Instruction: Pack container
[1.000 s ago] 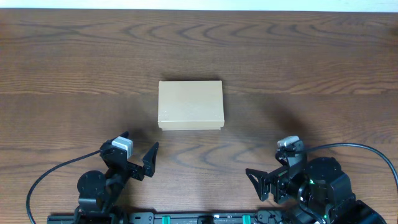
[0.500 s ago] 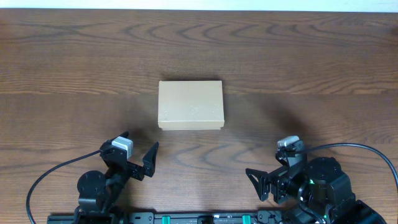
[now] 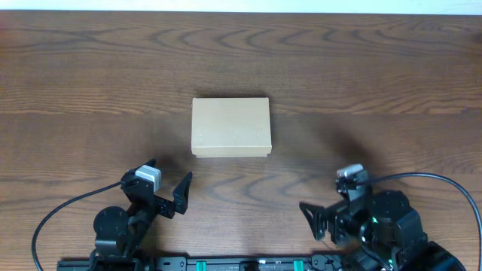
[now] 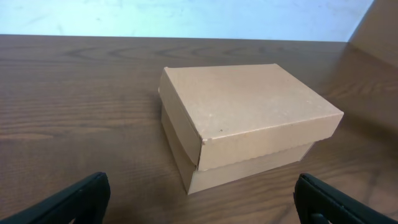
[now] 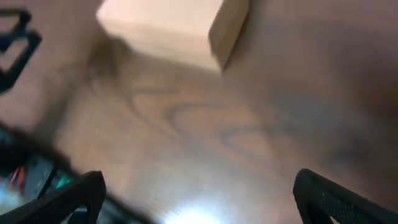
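Note:
The container (image 3: 230, 126) is a small tan cardboard box. It lies closed on the wooden table at the middle. It also shows in the left wrist view (image 4: 249, 121) and, blurred, in the right wrist view (image 5: 168, 28). My left gripper (image 3: 167, 175) is open and empty at the near left, short of the box and apart from it; its fingertips (image 4: 81, 199) frame the box's near corner. My right gripper (image 3: 325, 205) is open and empty at the near right, further from the box, and its dark fingertips (image 5: 336, 199) show over bare wood.
The wooden table (image 3: 376, 90) runs wide around the box. The arm bases and a black rail (image 3: 241, 263) sit along the near edge, with cables looping off each arm.
My right arm has shifted only very slightly, and its wrist view is blurred by motion. The left arm and the box have not moved.

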